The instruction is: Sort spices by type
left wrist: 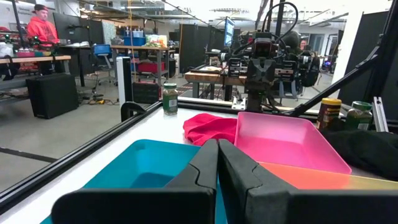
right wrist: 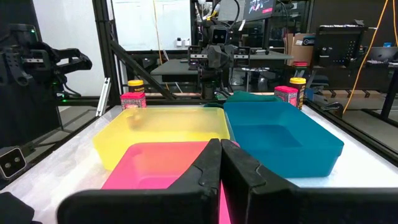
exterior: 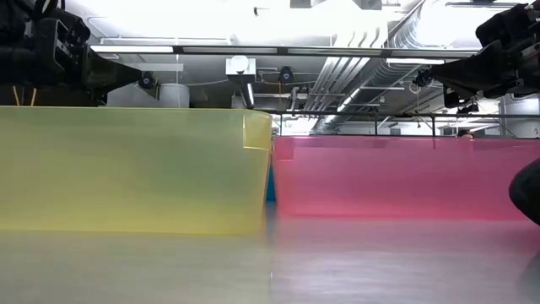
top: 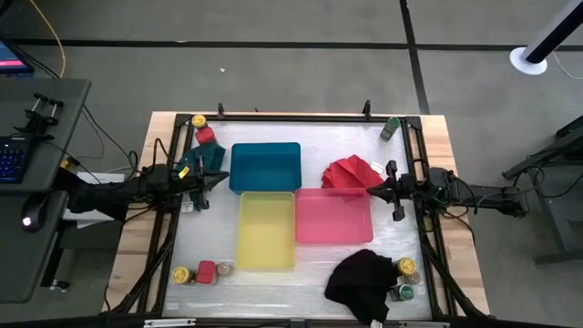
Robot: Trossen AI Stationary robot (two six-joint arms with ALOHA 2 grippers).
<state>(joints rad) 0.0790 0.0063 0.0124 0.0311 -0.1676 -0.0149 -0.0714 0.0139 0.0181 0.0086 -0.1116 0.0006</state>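
High view: left tool and right tool were found closed, empty; small lidded spice jars unsorted on the worktop. First pick judged pending.

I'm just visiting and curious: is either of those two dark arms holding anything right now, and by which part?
Nothing is held. The left tool and the right tool are both shut on nothing, hovering above the table.

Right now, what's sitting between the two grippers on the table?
In the high view, the blue tray and the red cloth lie between the left gripper and the right gripper, both with fingers shut.
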